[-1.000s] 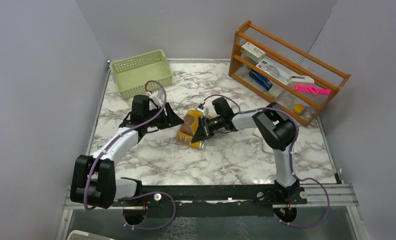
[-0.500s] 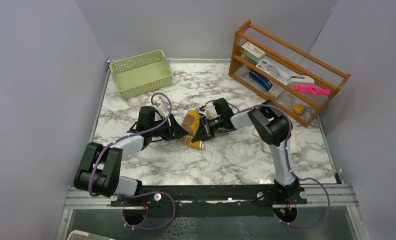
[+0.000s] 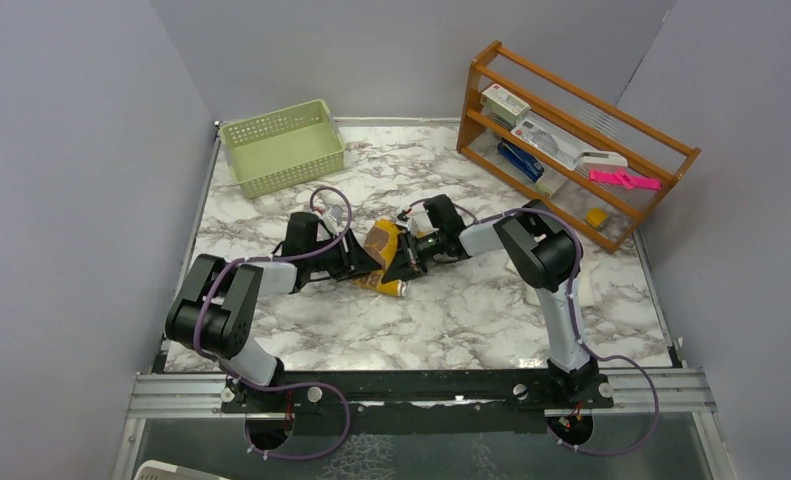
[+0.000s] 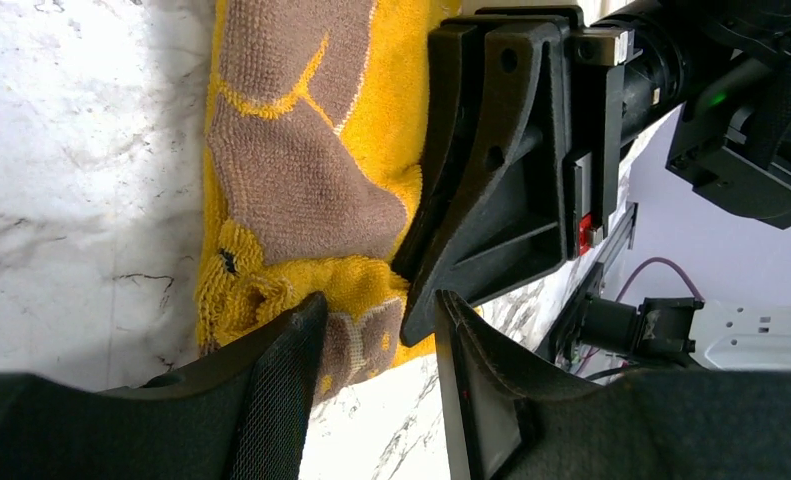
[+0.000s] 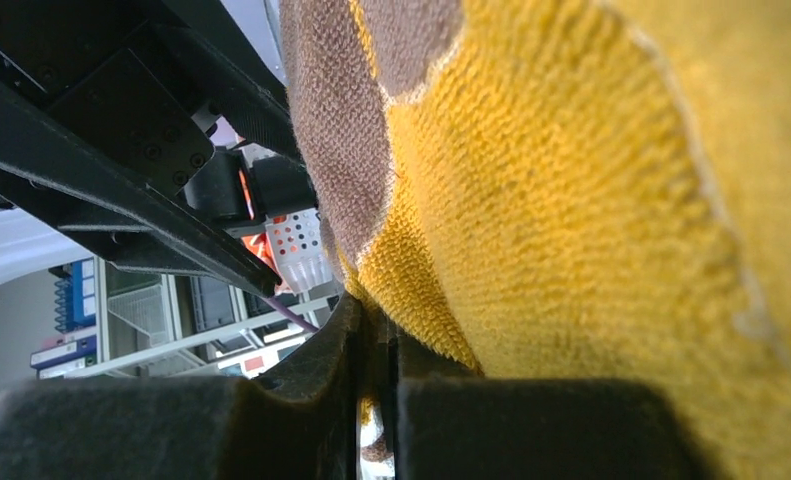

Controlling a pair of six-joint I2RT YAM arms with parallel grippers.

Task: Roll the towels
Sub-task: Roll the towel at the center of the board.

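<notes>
Mustard-yellow terry towel with tan patches (image 3: 379, 248) lies bunched, well apart from the pale green plastic basket (image 3: 289, 165). My right gripper (image 5: 376, 330) pinches its edge; my left gripper (image 4: 379, 310) stands half-open at its corner, empty.

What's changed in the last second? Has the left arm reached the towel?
The left gripper swung in rightward and lower, its open jaws now at the edge of the yellow towel, not clamped. The right gripper stayed shut on the towel, which barely shifted. Basket and rack unchanged.
</notes>
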